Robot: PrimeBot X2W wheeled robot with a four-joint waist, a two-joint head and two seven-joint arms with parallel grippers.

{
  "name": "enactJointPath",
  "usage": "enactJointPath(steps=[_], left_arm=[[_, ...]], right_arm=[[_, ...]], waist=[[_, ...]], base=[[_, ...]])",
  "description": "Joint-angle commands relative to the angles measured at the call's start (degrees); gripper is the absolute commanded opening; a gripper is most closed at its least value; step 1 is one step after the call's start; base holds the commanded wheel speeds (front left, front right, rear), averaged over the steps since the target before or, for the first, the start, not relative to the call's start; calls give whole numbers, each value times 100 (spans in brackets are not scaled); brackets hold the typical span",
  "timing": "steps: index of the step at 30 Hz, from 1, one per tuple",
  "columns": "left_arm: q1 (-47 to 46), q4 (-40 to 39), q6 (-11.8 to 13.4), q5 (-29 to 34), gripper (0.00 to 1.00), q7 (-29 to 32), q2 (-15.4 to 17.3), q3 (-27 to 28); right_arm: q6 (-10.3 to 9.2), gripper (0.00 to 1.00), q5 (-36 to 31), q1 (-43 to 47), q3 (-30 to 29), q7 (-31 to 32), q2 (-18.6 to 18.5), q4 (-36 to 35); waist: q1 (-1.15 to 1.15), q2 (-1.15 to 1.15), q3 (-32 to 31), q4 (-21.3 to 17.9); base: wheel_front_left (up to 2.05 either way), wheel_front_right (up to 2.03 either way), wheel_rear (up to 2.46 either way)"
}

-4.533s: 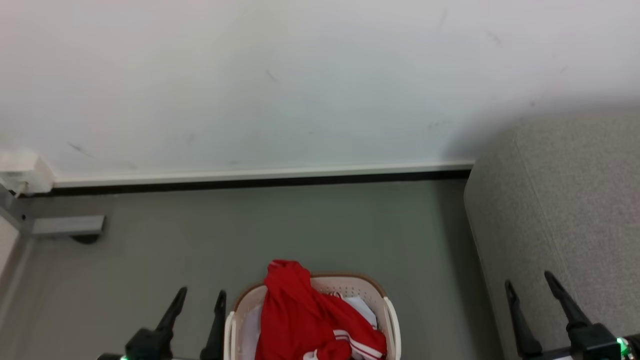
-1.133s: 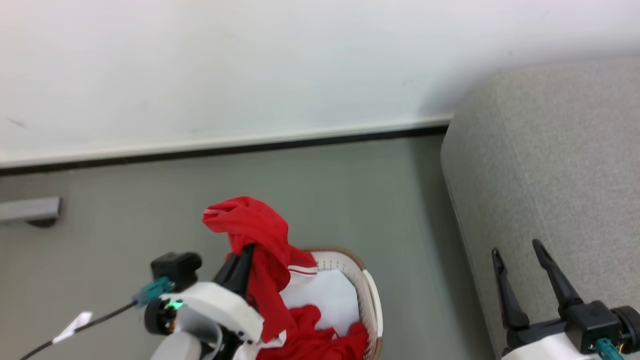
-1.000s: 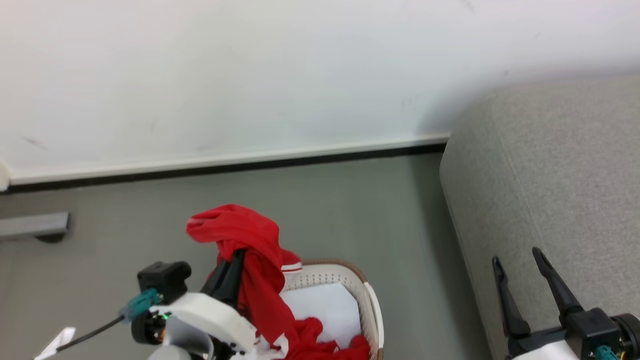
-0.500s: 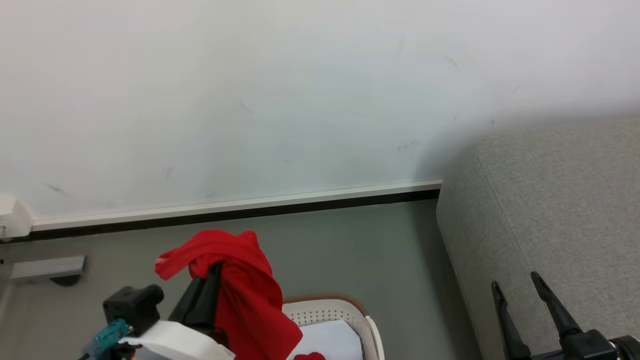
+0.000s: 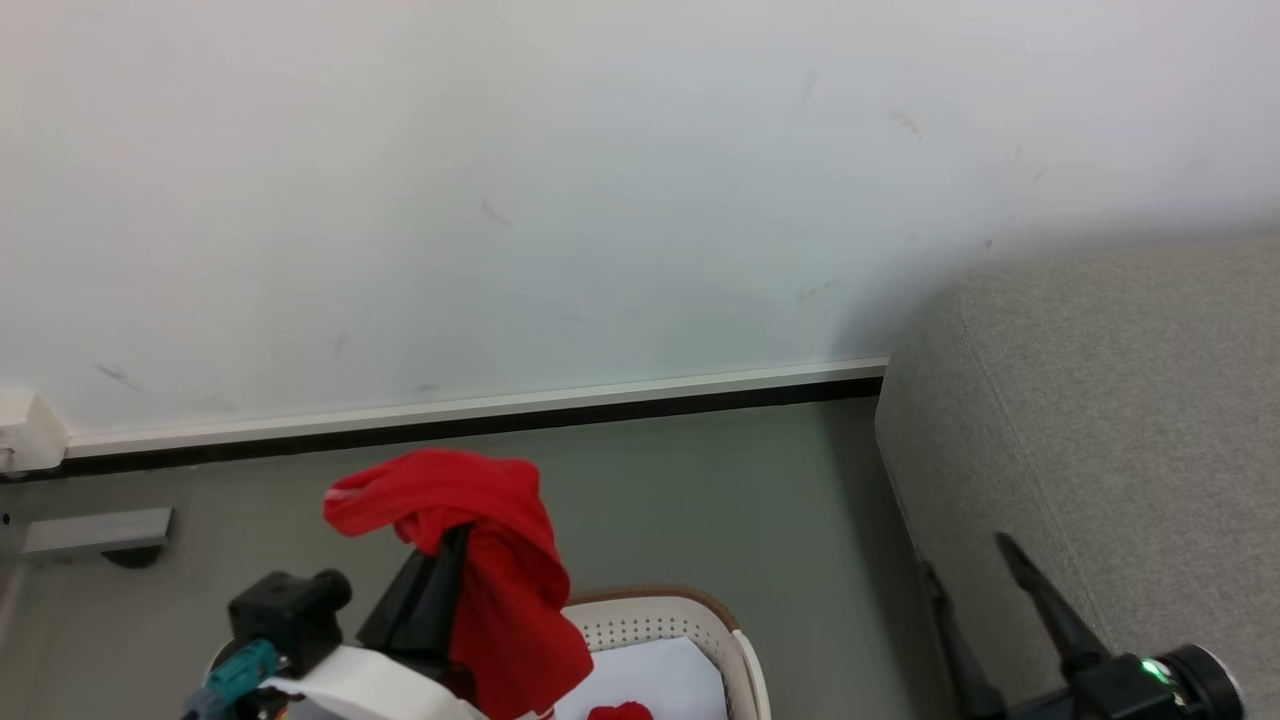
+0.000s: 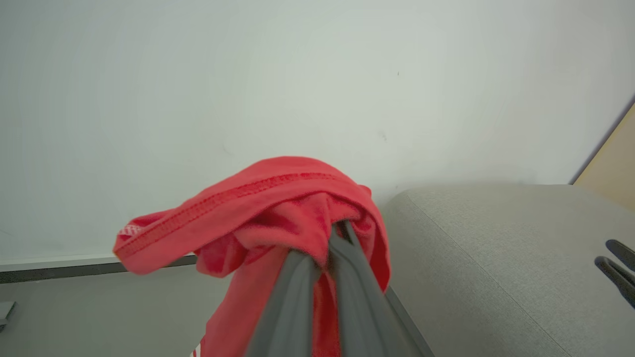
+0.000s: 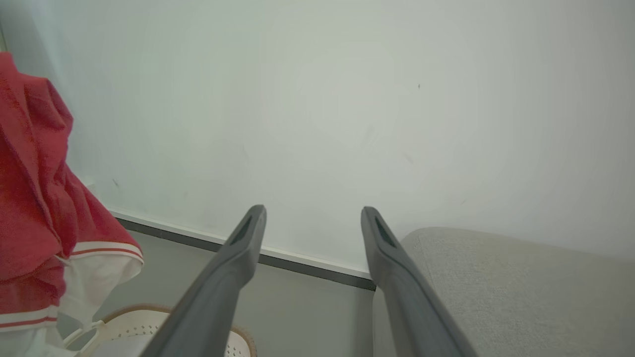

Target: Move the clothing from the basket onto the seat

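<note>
Left jaws pinched the clothing (image 5: 500,560), held above the basket (image 5: 640,622) at six o'clock; right jaws gaped empty by the seat (image 5: 1100,400) edge at four o'clock, floor (image 5: 720,500) between.

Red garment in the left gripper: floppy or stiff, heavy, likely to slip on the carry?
Likely very floppy: the red garment drapes over the left gripper and hangs in folds. Probably light, since one shut pinch holds it up. Its tail hangs down toward the basket, so it may drag or snag unless lifted higher.
</note>
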Motion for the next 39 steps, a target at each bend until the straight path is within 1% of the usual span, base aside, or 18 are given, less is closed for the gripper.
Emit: enactJointPath(steps=[1, 3, 9, 13, 18, 21, 27, 28, 29, 30, 34, 35, 36, 37, 38, 39], left_arm=[[-120, -40, -27, 88, 0, 44, 31, -66], [-197, -42, -65, 128, 0, 80, -6, -169], [-461, 23, -226, 198, 0, 194, -202, -588], [-618, 125, -339, 248, 0, 242, -360, -909], [-753, 210, -476, 344, 0, 284, -498, -1227], [-827, 225, -568, 386, 0, 324, -585, -1458], [-812, 61, -684, 322, 0, 454, -711, -1794], [-794, 29, -693, 303, 0, 471, -719, -1830], [-782, -3, -701, 286, 0, 497, -730, -1859], [-774, -22, -694, 276, 0, 501, -733, -1871], [-746, -7, -625, 317, 0, 483, -660, -1826], [-741, 13, -608, 337, 23, 454, -648, -1816], [-733, 26, -593, 354, 52, 436, -642, -1801], [-723, 40, -572, 368, 95, 399, -635, -1789], [-711, 57, -563, 382, 100, 373, -620, -1771], [-702, 87, -551, 408, 100, 342, -597, -1760]], right_arm=[[-13, 100, 101, -168, 257, 0, -62, -102], [-13, 100, 163, -284, 619, 0, -118, -154], [-14, 100, 537, -748, 1945, 0, -255, -152], [-14, 100, 755, -1054, 2547, 1, -237, -42], [-14, 100, 835, -1256, 2739, 1, -172, 170], [-14, 100, 743, -1359, 2825, 1, -161, 415], [-14, 100, 429, -1426, 2599, 1, -66, 906], [-14, 77, 415, -1406, 2509, 2, -39, 969], [-14, 29, 415, -1394, 2436, 2, 0, 1021], [-14, 0, 439, -1389, 2404, 2, 41, 1062], [-14, 0, 735, -1404, 2280, 1, 114, 1041], [-14, 0, 818, -1412, 2264, 1, 123, 1012], [-14, 0, 880, -1429, 2236, 1, 136, 971], [-14, 0, 949, -1436, 2198, 0, 145, 925], [-14, 0, 1032, -1435, 2165, 0, 149, 883], [-14, 0, 1119, -1444, 2131, 0, 135, 834]], waist=[[0, 0, 9, -15], [0, 0, 12, -32], [0, 0, 3, -55], [0, 0, -2, -61], [0, 0, 10, -67], [0, 0, 8, -57], [0, 0, -3, -38], [0, 0, -6, -36], [0, 0, -8, -34], [0, 0, -11, -33], [0, 0, -13, -67], [0, 0, -7, -92], [0, 0, 1, -121], [0, 0, 8, -150], [0, 0, 14, -188], [0, 0, 21, -232]], base=[[0, 0, 0], [0, 0, 0], [0, 0, 0], [0, 0, 0], [0, 0, 0], [0, 0, 0], [0, 0, 0], [0, 0, 0], [0, 0, 0], [0, 0, 0], [0, 0, 0], [0, 0, 0], [0, 0, 0], [0, 0, 0], [0, 0, 0], [0, 0, 0]])
